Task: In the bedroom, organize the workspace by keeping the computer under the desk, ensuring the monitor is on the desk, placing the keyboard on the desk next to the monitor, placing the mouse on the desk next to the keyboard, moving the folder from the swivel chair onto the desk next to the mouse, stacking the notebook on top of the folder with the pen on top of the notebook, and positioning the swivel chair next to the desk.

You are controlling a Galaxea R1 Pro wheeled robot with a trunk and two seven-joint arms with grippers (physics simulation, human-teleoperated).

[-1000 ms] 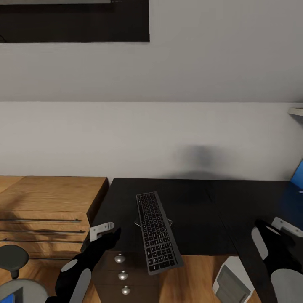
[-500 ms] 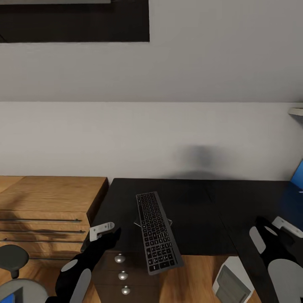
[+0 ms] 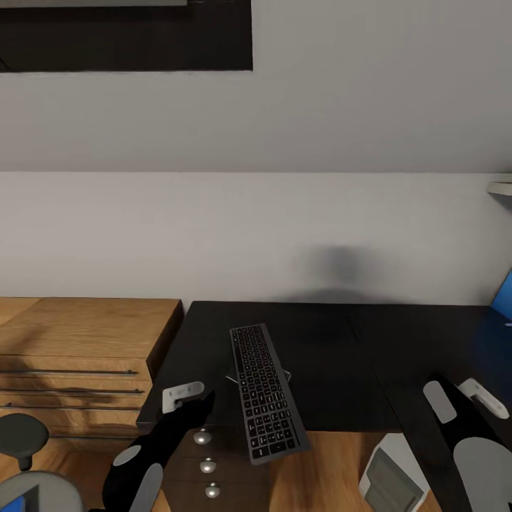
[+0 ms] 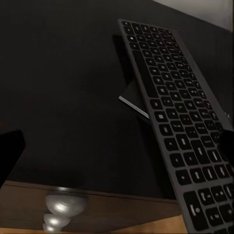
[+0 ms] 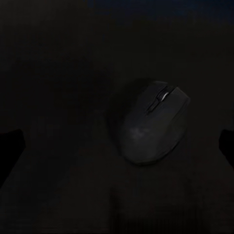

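Head view: a black desk against a pale wall, with the keyboard on it and one arm at each lower corner.

The keyboard lies lengthwise toward the robot, its near end jutting past the desk's front edge above the drawer unit with its round knobs; something thin and pale-edged sits under it. The left gripper hovers just beside the keyboard's near left side, and in the left wrist view its dark fingertips stand wide apart, holding nothing. The right gripper hangs over the desk's right part; its wrist view shows the mouse resting on the dark top between spread fingertips, untouched. The computer stands on the floor under the desk. A wooden cabinet adjoins the desk's left end.
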